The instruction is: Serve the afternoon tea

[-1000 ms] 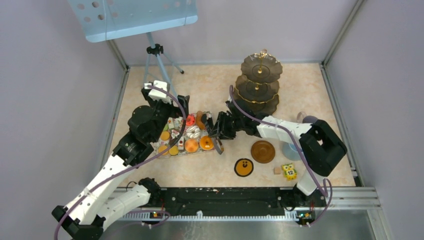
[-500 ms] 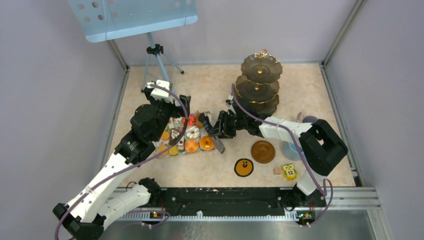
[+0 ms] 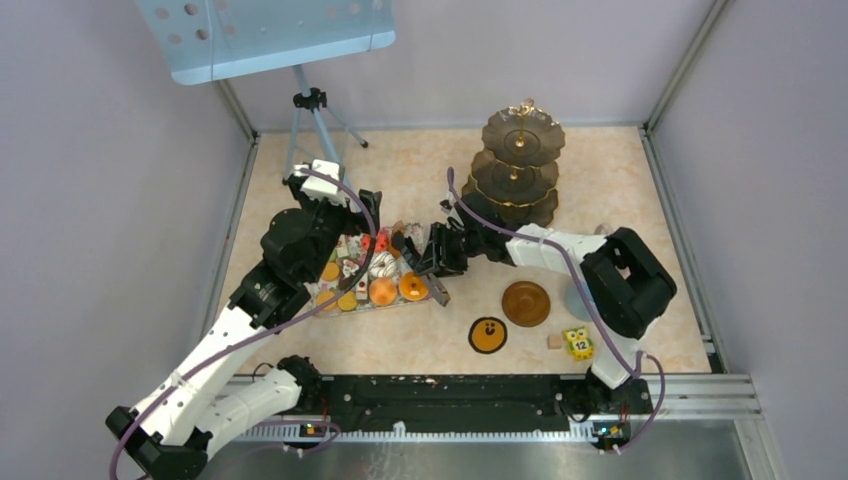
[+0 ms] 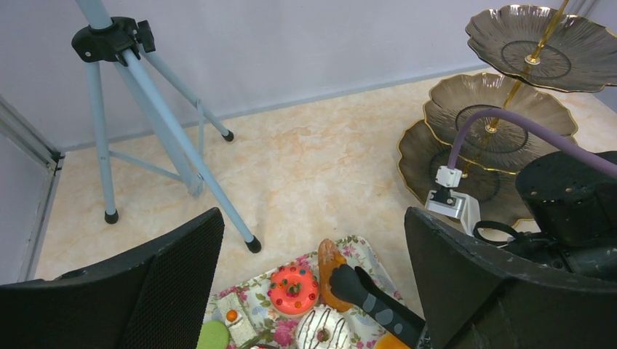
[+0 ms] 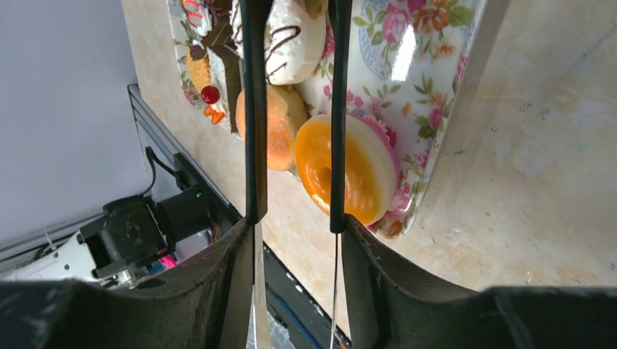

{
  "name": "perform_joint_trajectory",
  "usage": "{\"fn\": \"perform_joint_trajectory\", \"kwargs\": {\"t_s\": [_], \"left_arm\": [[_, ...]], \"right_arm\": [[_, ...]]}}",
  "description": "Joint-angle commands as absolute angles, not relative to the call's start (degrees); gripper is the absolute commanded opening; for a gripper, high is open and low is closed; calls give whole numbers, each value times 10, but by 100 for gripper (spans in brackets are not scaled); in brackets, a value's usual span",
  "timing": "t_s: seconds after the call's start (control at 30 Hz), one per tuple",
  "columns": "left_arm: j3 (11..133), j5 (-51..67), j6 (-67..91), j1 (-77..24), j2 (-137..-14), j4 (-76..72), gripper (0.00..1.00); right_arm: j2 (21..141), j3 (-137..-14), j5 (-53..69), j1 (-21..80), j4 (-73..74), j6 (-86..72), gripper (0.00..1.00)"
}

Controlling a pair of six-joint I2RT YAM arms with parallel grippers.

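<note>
Right fingers (image 5: pixel 255 109): parallel, with a narrow gap between them. They hold a pair of black-tipped tongs, whose arms run off the top of the right wrist view. Through the gap show a white doughnut (image 5: pixel 291 43) and an orange round (image 5: pixel 364 174), both on the floral tray (image 5: pixel 407 43). In the left wrist view the black tip of the tongs is at the brown pastry (image 4: pixel 329 262) at the tray's far right corner; a firm grip cannot be confirmed.

Left fingers (image 4: pixel 182 276): spread wide, nothing between them, held above the tray's far left end.

Tray contents, noted further: a red doughnut (image 4: pixel 293 289) just beside the brown pastry, a cake slice (image 4: pixel 234 320) and a green round (image 4: pixel 212 336) toward the left.

The tray lies left of the table's (image 3: pixel 420 165) centre. The stand (image 3: pixel 516 170) is upright at the far edge, right of centre, with all three tiers bare where seen. The saucer (image 3: pixel 526 303) sits right of the tray, toward the near edge, with nothing on it. The cup (image 3: pixel 573 300) is just right of the saucer, mostly hidden by the right arm.

Other items: an orange smiley disc (image 3: pixel 487 334) and an owl block (image 3: pixel 577 343) near the near edge, and a tripod (image 4: pixel 145 94) at the far left corner.
</note>
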State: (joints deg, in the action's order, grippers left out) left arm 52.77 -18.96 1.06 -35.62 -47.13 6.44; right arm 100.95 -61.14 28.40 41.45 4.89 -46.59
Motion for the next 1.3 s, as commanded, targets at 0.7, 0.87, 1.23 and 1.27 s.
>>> {"fn": "perform_joint_trajectory", "kwargs": {"t_s": [0.7,0.87,1.23,1.27], "left_arm": [[521,-188,4,-355,-462,38,99],[521,-190,4,-354,-465,38,99],[521,-193,4,-354,-473,37,99],[521,-194,4,-354,-474,37,99]], "right_arm": [[1077,-691,346,392,73,-473,13],[1045,-651,369,378,28,-501,13],[851,-524,362,337,66,-485,12],[821,-509,356,328,86,-469,12]]}}
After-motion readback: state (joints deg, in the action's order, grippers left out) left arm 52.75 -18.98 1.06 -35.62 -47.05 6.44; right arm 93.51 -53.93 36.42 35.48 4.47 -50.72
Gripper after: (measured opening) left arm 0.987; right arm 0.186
